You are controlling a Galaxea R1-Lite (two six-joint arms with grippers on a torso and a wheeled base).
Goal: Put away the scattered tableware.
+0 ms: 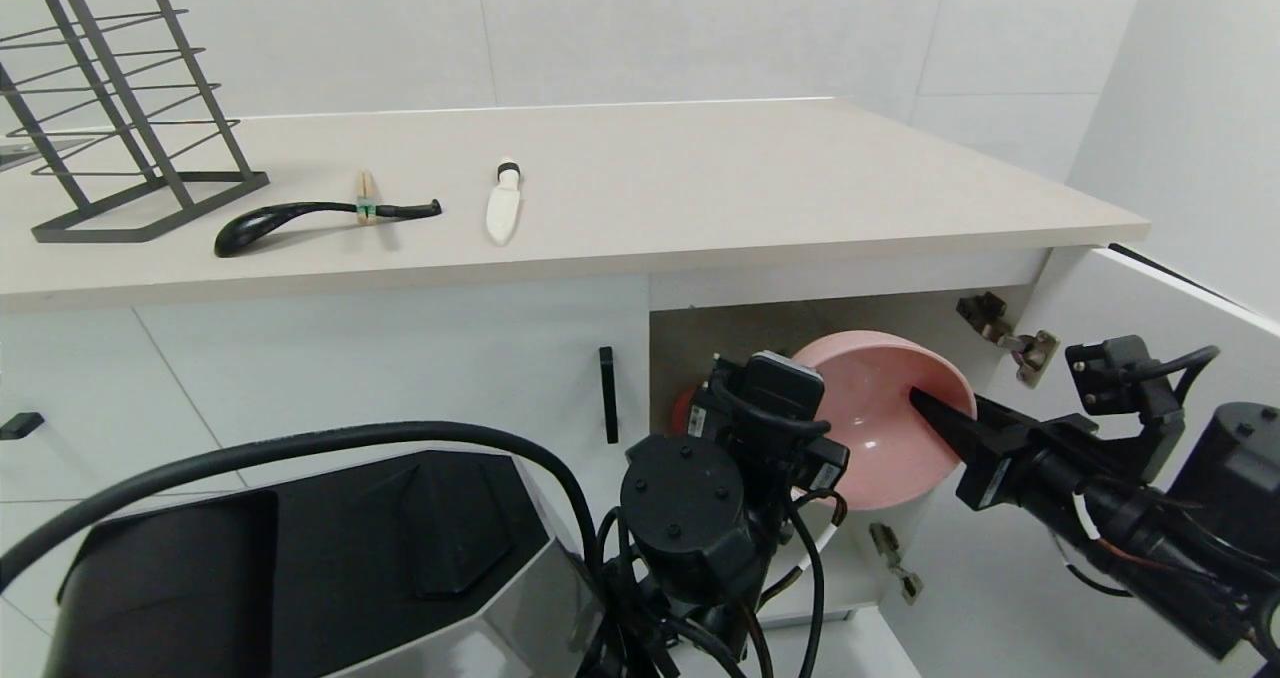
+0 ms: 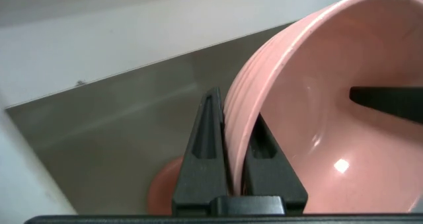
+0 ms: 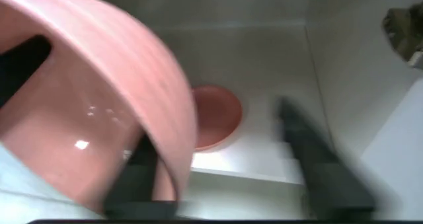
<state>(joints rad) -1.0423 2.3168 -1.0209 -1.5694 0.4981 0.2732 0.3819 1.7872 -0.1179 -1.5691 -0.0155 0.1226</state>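
A pink bowl hangs tilted in the mouth of the open lower cabinet. My left gripper is shut on the bowl's rim, one finger inside and one outside. My right gripper is open at the opposite rim; one finger reaches into the bowl and the other stays well outside it. A smaller pink dish lies on the cabinet floor behind the bowl. On the counter lie a black spoon, a small wooden piece across its handle, and a white knife-shaped utensil.
A dark wire rack stands at the counter's back left. The cabinet door is swung open to the right, beside my right arm. A shut door with a black handle borders the opening on the left.
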